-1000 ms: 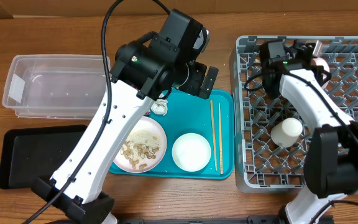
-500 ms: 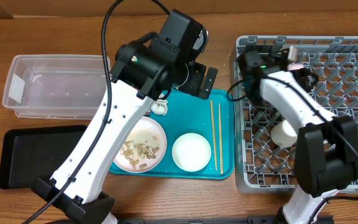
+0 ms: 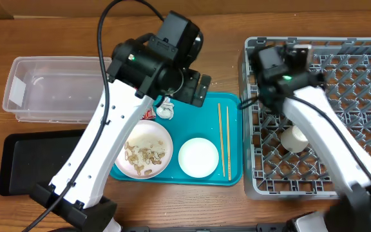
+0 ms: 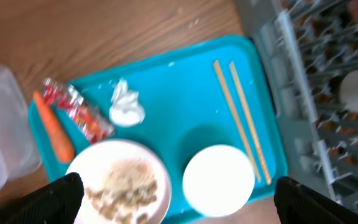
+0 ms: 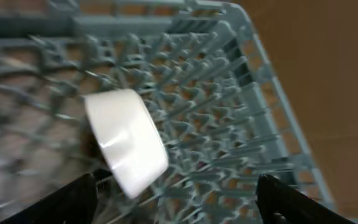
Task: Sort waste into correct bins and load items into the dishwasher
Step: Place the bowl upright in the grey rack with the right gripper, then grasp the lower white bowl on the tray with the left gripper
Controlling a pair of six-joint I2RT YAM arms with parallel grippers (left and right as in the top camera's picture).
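My left gripper (image 4: pixel 182 202) hangs open above the teal tray (image 4: pixel 179 87), with nothing between its fingers. On the tray lie an orange carrot (image 4: pixel 53 127), a red wrapper (image 4: pixel 79 112), a white tissue ball (image 4: pixel 126 106), a plate of beige scraps (image 4: pixel 123 186), a white bowl (image 4: pixel 219 180) and the chopsticks (image 4: pixel 241 118). My right gripper (image 5: pixel 179 202) is open over the grey dish rack (image 5: pixel 229 124). A second white bowl (image 5: pixel 126 140) lies on its side among the pegs just ahead of it, held by nothing. From overhead that bowl (image 3: pixel 294 138) sits at the rack's left side.
The clear tub (image 3: pixel 57 87) stands at the back left and the black tray (image 3: pixel 34 161) in front of it. The dish rack (image 3: pixel 366 84) fills the right side, hard against the teal tray (image 3: pixel 234 113). My left arm (image 3: pixel 108 148) crosses above the tray's left part.
My right gripper has gone from shut to open and its arm has swung across the rack. The bowl stays in the rack. My left arm has shifted slightly to the left.
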